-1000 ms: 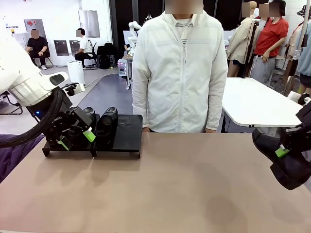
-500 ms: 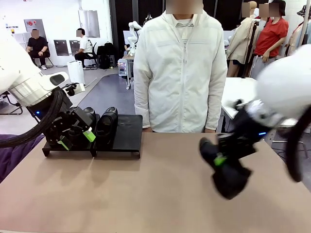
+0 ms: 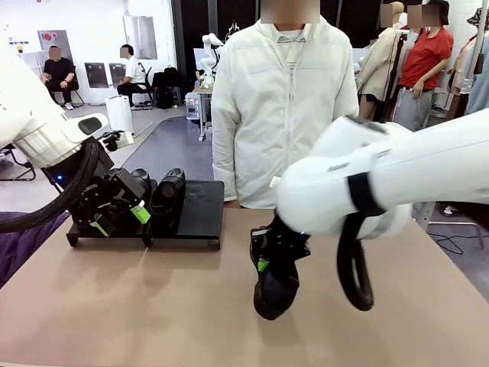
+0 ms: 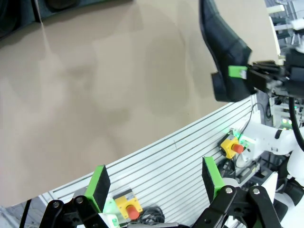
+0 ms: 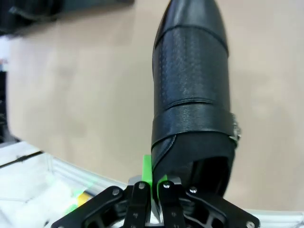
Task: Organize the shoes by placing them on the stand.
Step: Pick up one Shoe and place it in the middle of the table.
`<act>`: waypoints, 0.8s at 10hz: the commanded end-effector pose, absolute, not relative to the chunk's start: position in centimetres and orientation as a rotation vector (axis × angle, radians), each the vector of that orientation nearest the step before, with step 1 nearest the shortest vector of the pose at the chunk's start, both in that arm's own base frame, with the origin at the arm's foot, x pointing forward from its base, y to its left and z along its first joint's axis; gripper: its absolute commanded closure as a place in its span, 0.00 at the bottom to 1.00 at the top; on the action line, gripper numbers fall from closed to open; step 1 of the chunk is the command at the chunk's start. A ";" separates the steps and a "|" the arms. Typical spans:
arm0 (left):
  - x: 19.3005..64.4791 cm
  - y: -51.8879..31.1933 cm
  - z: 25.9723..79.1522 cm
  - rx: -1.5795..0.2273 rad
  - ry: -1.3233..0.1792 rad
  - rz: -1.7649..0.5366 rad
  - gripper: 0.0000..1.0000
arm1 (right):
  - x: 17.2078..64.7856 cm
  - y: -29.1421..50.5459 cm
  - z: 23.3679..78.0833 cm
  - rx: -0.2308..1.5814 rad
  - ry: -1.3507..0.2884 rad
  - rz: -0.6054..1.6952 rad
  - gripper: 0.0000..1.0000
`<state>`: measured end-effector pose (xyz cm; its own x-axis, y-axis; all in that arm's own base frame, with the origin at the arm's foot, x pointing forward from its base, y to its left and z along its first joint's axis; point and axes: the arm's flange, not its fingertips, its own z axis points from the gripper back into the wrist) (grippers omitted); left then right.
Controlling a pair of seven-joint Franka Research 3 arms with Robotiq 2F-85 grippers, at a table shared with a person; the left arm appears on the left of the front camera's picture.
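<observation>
Right claw (image 3: 265, 265) pinches a black shoe (image 3: 276, 287) by its heel rim, toe hanging over the table (image 3: 153, 306) for carrying toward the stand (image 3: 200, 205). Left claw (image 3: 118, 218) hovers wide open, empty, beside two racked shoes (image 3: 157, 195).

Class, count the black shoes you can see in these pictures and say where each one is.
3. Two shoes sit side by side on the stand: one and one partly behind the left gripper. A third shoe hangs in the right gripper above the table. Others may be hidden.

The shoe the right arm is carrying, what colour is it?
Glossy black all over; the shoe shows best in the right wrist view.
</observation>
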<state>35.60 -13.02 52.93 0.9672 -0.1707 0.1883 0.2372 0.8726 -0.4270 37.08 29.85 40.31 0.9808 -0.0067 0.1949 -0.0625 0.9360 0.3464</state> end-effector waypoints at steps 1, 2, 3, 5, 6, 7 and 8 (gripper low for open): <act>35.5 -12.9 53.1 -0.458 -0.145 -0.207 0.00 | 39.9 32.1 38.2 0.267 -0.178 0.068 1.00; 35.5 -12.9 53.1 -0.458 -0.145 -0.207 0.00 | 40.2 32.6 37.2 0.256 -0.155 0.069 1.00; 35.5 -12.9 53.1 -0.458 -0.145 -0.207 0.00 | 40.4 32.8 36.6 0.261 -0.136 0.064 1.00; 35.5 -12.9 53.1 -0.458 -0.145 -0.207 0.00 | 40.0 33.0 35.9 0.256 -0.128 0.095 1.00; 35.5 -12.9 53.1 -0.458 -0.145 -0.207 0.00 | 40.0 33.0 35.9 0.273 -0.111 0.103 0.59; 35.5 -12.9 53.1 -0.458 -0.145 -0.207 0.00 | 39.9 32.9 35.9 0.293 -0.093 0.109 0.00; 35.5 -12.9 53.1 -0.458 -0.145 -0.207 0.00 | 39.9 32.8 36.0 0.307 -0.082 0.104 0.00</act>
